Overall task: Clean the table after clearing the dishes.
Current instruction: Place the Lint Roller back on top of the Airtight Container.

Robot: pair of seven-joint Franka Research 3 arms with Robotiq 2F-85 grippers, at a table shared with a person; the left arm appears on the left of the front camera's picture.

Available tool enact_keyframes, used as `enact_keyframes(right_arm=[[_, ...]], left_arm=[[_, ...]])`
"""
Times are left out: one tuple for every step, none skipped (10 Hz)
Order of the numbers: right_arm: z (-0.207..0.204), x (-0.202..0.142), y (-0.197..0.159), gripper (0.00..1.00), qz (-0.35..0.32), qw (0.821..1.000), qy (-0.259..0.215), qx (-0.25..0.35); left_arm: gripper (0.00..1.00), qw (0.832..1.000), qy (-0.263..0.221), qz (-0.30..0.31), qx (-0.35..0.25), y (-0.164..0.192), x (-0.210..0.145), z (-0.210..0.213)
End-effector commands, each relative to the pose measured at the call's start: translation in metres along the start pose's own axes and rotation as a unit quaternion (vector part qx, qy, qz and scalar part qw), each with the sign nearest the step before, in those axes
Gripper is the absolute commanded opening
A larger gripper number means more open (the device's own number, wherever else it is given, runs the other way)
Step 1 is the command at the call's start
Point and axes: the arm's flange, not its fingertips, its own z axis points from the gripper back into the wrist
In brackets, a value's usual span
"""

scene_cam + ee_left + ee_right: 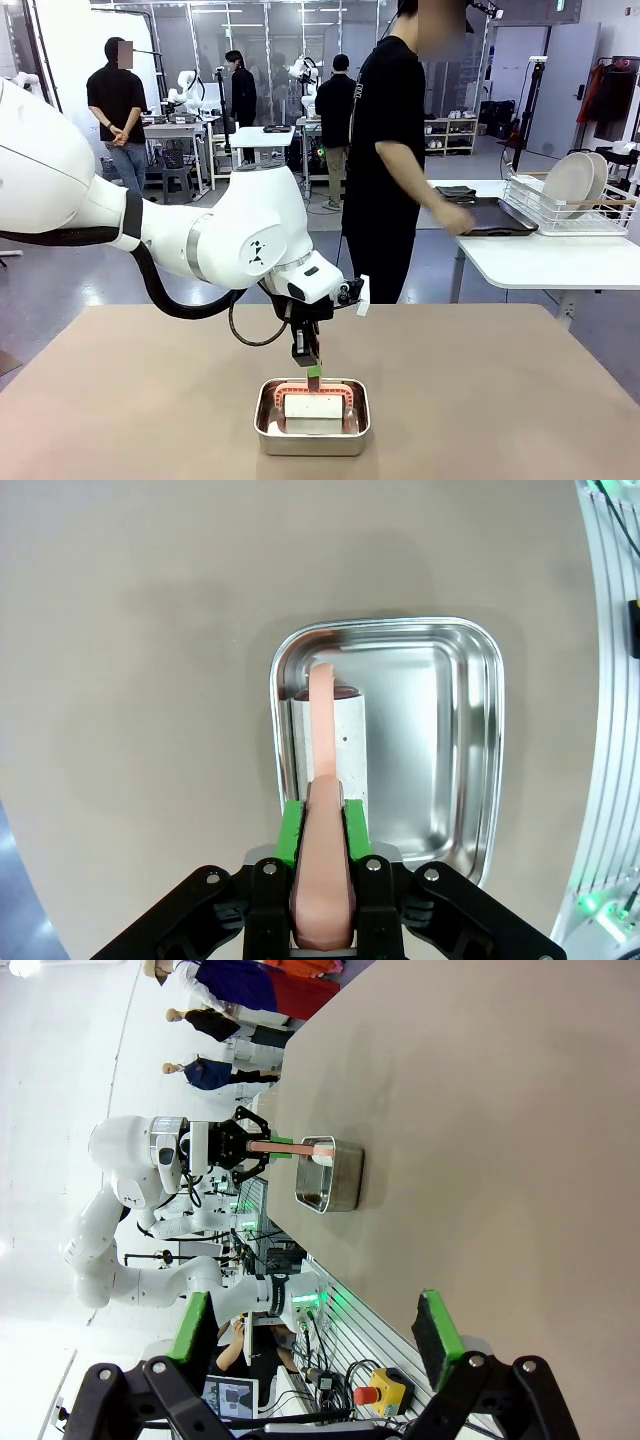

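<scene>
Steel pan (312, 422) sits on our side of the table (120, 400), near the middle of the brown top, and inside it lies a white block (312, 407) with a pink handle (345, 398) arching over it. We see the left gripper (312, 374) hanging straight above the pan, its green pads (290, 832) pressed tight against both sides of the pink handle (322, 810), so it is clamped part open on that handle (the block itself rests on the pan floor, against one wall). From the left wrist the pan (470, 730) shows as a shiny rounded rectangle, with the white block (345, 745) lying along its left side and the rest of its floor bare. Our right gripper (315, 1335) is held well apart from the pan, over the table edge, with its two green-tipped fingers (437, 1325) spread wide and nothing between them; past them we see the pan (335, 1175) and the left gripper (235, 1148) on its handle farther off. The dishes (575, 182), white plates, stand upright in a wire rack (560, 215) on a white side table (540, 262) at the far right. A person (395, 150) in black stands behind our table, one hand (455, 218) on a dark tray (495, 220) lying on that side table, just beside the rack.
</scene>
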Motion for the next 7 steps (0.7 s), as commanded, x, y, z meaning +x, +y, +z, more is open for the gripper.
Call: enact_keyframes(right_arm=[[0.000, 0.000, 0.001, 1.00, 0.001, 1.000, -0.004, -0.001], [0.000, 0.000, 0.001, 1.00, 0.001, 1.000, -0.004, -0.001], [0.000, 0.000, 0.001, 1.00, 0.001, 1.000, -0.004, -0.001], [0.000, 0.000, 0.001, 1.00, 0.001, 1.000, -0.004, -0.001], [0.000, 0.000, 0.001, 1.00, 0.001, 1.000, -0.004, -0.001], [0.000, 0.000, 0.001, 1.00, 0.001, 1.000, -0.004, -0.001], [0.000, 0.000, 0.001, 1.00, 0.001, 1.000, -0.004, -0.001]], left_arm=[[0.21, 1.000, 0.000, -0.010, 0.005, 0.012, -0.003, -0.018], [0.21, 1.000, 0.004, -0.007, 0.004, 0.012, -0.003, -0.017], [0.44, 1.000, 0.008, -0.004, 0.003, 0.012, -0.002, -0.016], [0.55, 1.000, 0.008, -0.004, 0.004, 0.014, -0.001, -0.014], [0.79, 1.000, 0.007, -0.003, 0.005, 0.015, 0.000, -0.011], [0.90, 1.000, 0.011, -0.002, 0.005, 0.016, 0.001, -0.008], [1.00, 1.000, 0.012, 0.001, 0.006, 0.017, 0.001, -0.005]])
